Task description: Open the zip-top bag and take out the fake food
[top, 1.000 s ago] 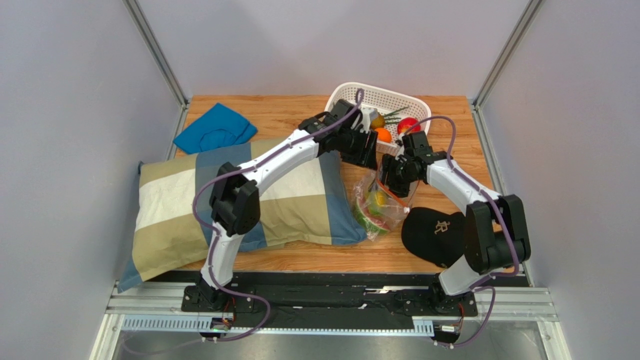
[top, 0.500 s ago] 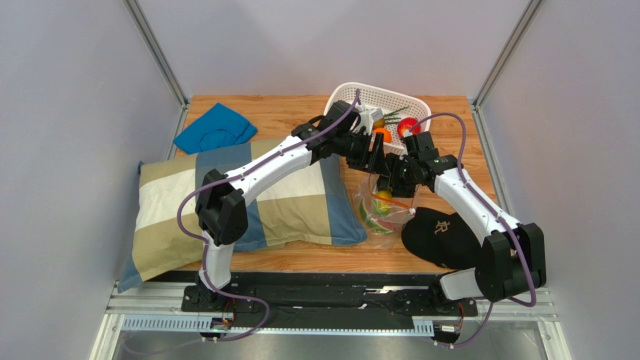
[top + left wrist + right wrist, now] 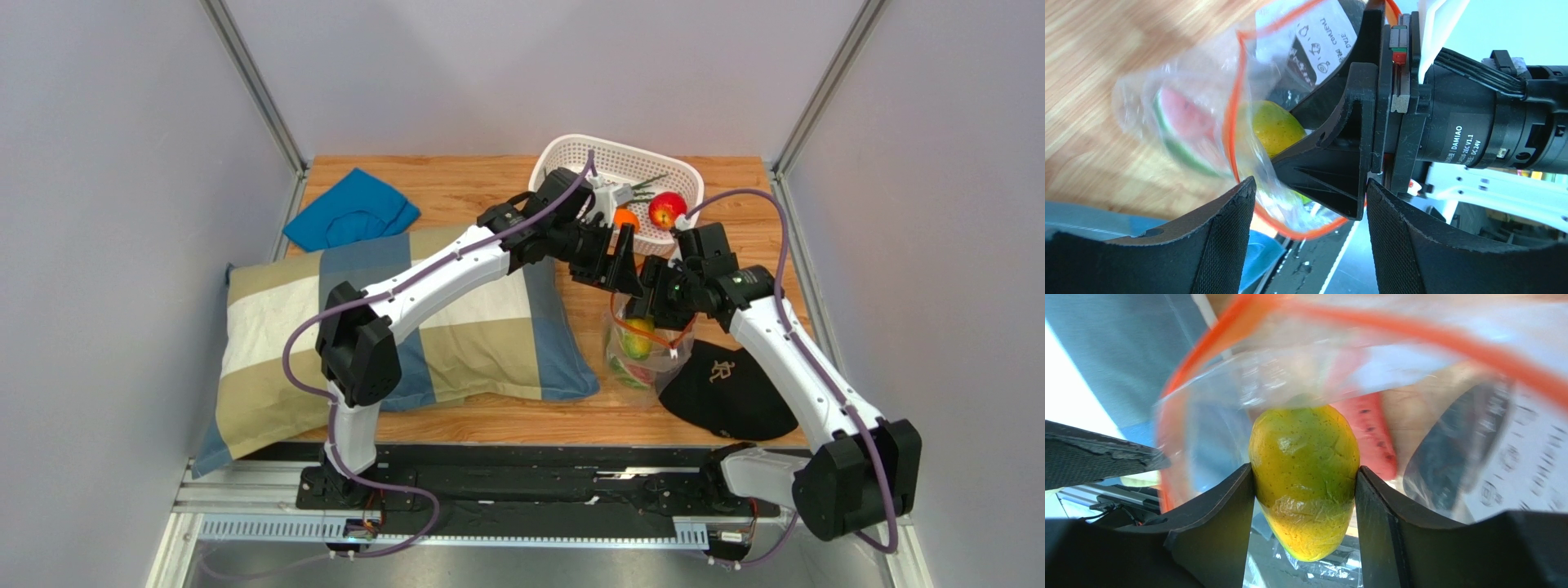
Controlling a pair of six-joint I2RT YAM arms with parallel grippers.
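The clear zip-top bag [image 3: 640, 368] with an orange-red zip strip stands upright, its mouth open, between the pillow and the cap. My right gripper [image 3: 653, 311] reaches into the mouth and is shut on a yellow-green mango [image 3: 1304, 459]; a red watermelon slice [image 3: 1370, 432] lies behind it in the bag. My left gripper [image 3: 617, 260] is open, and the bag's orange rim [image 3: 1290, 229] hangs loose between its fingers [image 3: 1229, 239], unpinched. In the left wrist view the mango [image 3: 1275, 128] and the slice [image 3: 1183, 119] show through the plastic.
A white perforated basket [image 3: 577, 147] at the back holds a red apple [image 3: 666, 211], an orange [image 3: 624, 218] and a pineapple with green leaves [image 3: 644, 188]. A checked pillow [image 3: 405, 325] lies to the left, a blue cloth [image 3: 352, 208] behind it, a black cap [image 3: 724, 392] right of the bag.
Both grippers moved right and nearer. The bag stayed upright, shifted right against the cap. The right arm stretched out.
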